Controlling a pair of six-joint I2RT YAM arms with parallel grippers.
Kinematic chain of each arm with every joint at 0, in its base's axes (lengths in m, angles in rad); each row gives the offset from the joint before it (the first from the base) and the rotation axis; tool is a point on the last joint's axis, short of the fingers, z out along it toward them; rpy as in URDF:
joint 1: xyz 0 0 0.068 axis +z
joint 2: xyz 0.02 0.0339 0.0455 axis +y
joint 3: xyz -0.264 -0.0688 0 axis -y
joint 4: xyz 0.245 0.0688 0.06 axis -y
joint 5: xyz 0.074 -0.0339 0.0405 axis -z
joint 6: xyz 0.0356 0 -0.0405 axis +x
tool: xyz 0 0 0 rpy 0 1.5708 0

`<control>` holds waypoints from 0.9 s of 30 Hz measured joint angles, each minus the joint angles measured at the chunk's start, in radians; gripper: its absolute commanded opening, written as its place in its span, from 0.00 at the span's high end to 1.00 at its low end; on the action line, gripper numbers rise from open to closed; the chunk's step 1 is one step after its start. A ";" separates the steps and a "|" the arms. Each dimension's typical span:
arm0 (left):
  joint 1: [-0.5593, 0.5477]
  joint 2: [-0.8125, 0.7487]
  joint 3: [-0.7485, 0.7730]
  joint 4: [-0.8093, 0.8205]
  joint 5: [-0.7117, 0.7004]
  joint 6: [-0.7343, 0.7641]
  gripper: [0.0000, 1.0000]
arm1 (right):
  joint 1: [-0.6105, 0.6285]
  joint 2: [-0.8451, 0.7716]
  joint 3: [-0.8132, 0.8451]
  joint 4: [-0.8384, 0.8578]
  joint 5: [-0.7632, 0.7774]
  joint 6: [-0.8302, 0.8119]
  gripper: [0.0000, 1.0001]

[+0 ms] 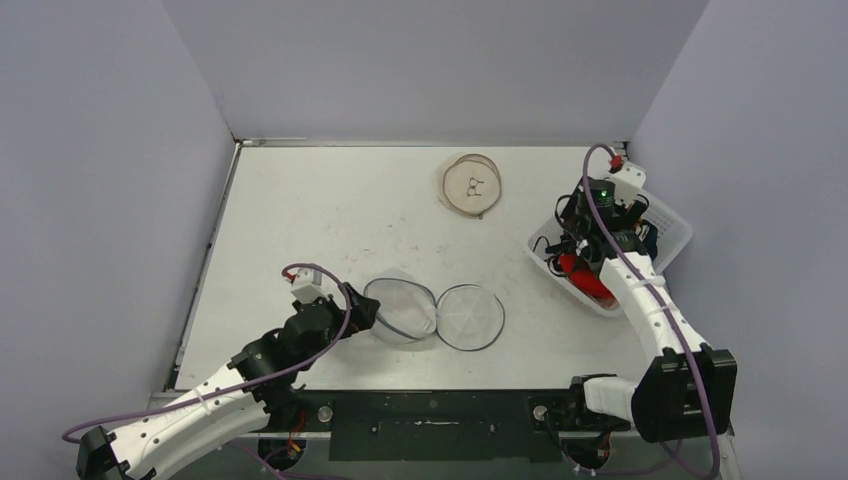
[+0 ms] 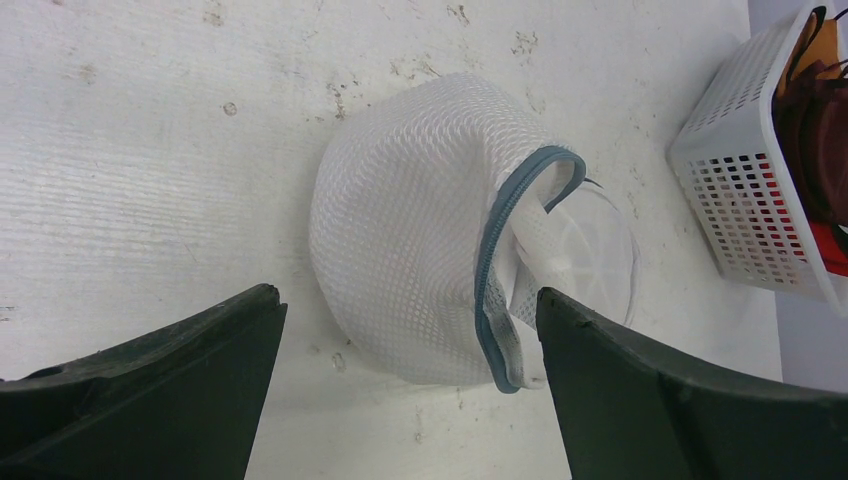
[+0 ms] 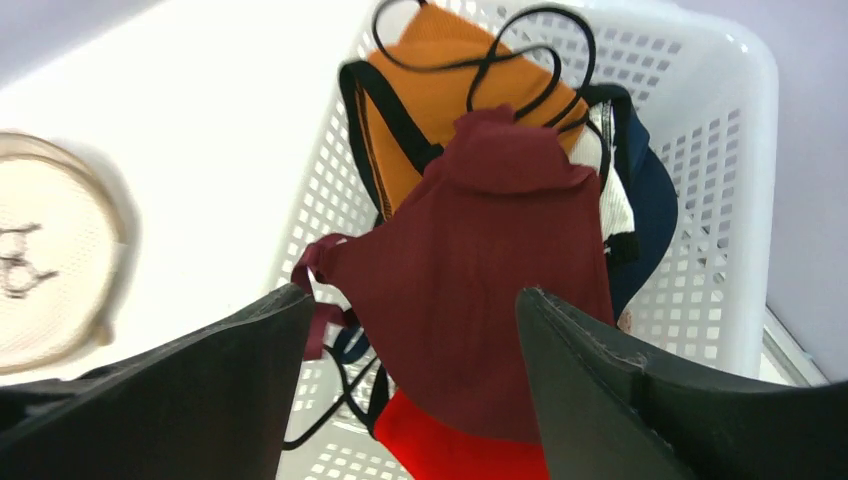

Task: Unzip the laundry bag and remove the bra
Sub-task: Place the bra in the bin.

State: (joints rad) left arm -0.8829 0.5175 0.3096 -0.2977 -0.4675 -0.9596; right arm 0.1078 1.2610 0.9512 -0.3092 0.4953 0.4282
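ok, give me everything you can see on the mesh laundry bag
The laundry bag is white mesh, round, edged with a grey-blue zipper. It lies unzipped on the table, spread into two round halves side by side, one domed, one flatter. No garment shows inside. The open left hand faces the domed half.

The left arm (image 1: 190,405) lay low and extended from the near-left corner of the table (image 1: 300,200) toward its near middle. The left gripper (image 1: 366,312) pointed to the right with its jaws wide apart. The right arm (image 1: 650,310) ran along the right edge, wrist bent downward, and the right gripper (image 1: 572,248) also stood broadly parted.
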 measured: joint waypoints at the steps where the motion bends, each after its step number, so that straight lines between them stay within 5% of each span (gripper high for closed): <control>1: 0.002 -0.004 0.000 -0.002 0.000 0.002 0.04 | -0.007 -0.029 0.000 0.001 -0.019 0.005 0.47; 4: 0.006 -0.030 0.000 -0.017 0.000 0.006 0.03 | -0.045 -0.103 -0.021 0.034 -0.083 0.038 0.66; 15: 0.016 -0.085 0.056 -0.045 0.014 0.063 0.01 | -0.142 -0.051 -0.215 0.151 -0.285 0.156 0.73; 20: 0.020 -0.064 0.066 -0.053 0.025 0.066 0.01 | -0.148 -0.024 -0.229 0.173 -0.291 0.188 0.70; 27: 0.021 -0.056 0.068 -0.074 0.028 0.074 0.04 | -0.172 -0.024 -0.260 0.167 -0.272 0.220 0.50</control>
State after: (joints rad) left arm -0.8619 0.4610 0.3775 -0.3717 -0.4393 -0.8860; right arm -0.0647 1.2369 0.6914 -0.1417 0.2237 0.6483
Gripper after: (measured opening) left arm 0.990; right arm 0.431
